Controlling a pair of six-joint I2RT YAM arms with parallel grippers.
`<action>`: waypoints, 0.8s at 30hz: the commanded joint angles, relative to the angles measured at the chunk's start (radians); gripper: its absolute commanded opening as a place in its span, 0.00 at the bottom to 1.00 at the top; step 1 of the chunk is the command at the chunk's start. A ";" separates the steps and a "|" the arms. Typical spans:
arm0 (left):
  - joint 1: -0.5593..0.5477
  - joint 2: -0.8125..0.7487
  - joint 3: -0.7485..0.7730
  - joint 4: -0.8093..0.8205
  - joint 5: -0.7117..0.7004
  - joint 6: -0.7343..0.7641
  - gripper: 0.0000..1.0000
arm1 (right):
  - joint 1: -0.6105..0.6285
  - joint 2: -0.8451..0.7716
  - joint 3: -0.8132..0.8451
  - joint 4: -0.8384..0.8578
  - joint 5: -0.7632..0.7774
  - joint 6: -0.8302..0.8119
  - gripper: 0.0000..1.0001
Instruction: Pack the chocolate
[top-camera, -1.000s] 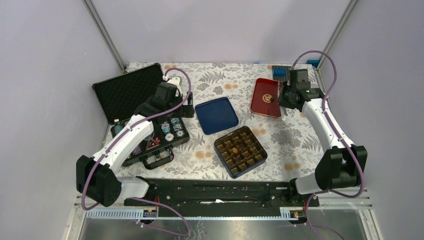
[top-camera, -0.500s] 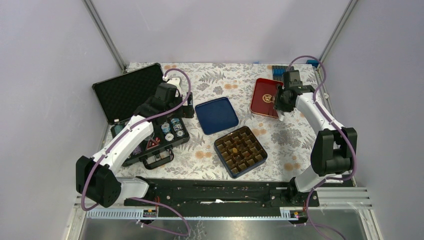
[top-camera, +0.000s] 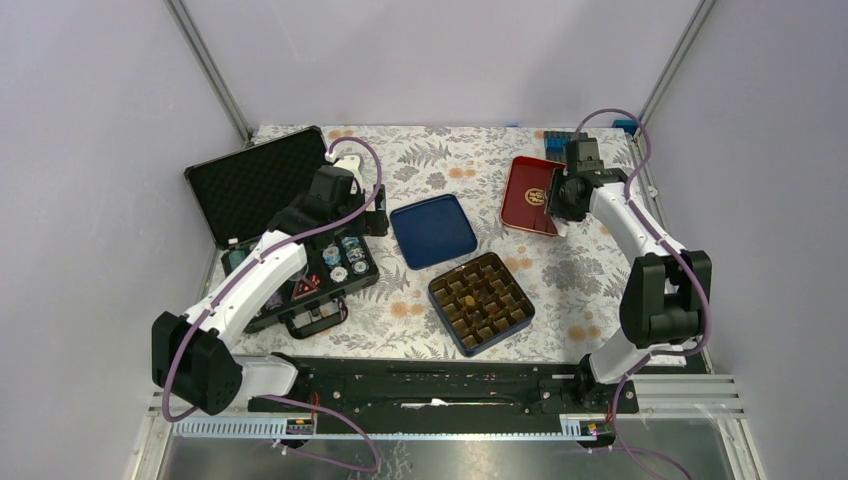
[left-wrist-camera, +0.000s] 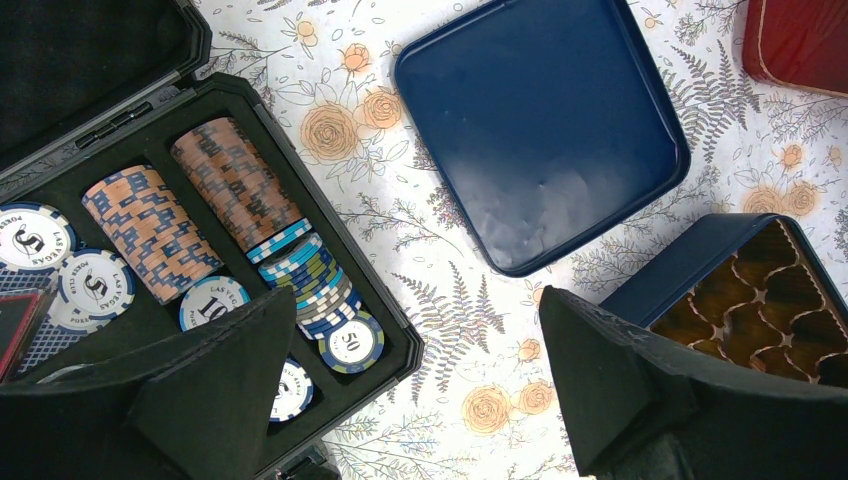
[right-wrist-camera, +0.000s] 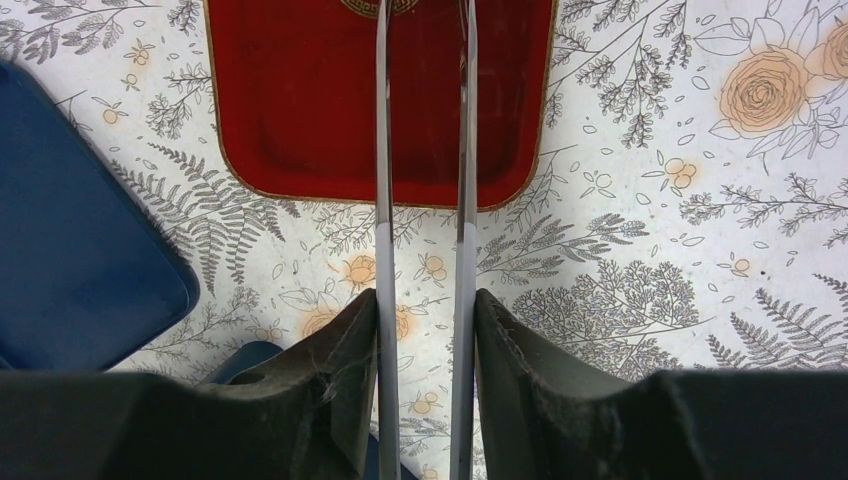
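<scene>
The blue tin with its brown grid insert sits at centre front; it also shows in the left wrist view. One lighter brown lump lies in a left cell; I cannot make out other chocolate. My right gripper is shut on grey metal tongs, whose two blades reach over the red tin. The visible part of the red tin is bare. My left gripper is open and empty above the cloth between the poker case and the blue tin.
An open black poker-chip case with stacked chips lies at the left. A blue tin lid lies in the middle. A dark blue block stands at the back right. The floral cloth covers the table.
My right arm has moved down, bringing the tongs over the near edge of the red tin; most of that move came early. The left arm has not moved.
</scene>
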 joint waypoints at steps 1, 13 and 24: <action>0.003 -0.011 0.010 0.044 0.002 0.006 0.99 | 0.007 0.029 0.045 0.044 0.003 -0.005 0.43; 0.003 -0.016 0.009 0.044 0.000 0.009 0.99 | 0.024 0.086 0.085 0.038 0.024 -0.018 0.42; 0.003 -0.024 0.001 0.044 -0.007 0.012 0.99 | 0.088 0.124 0.112 -0.006 0.164 -0.057 0.41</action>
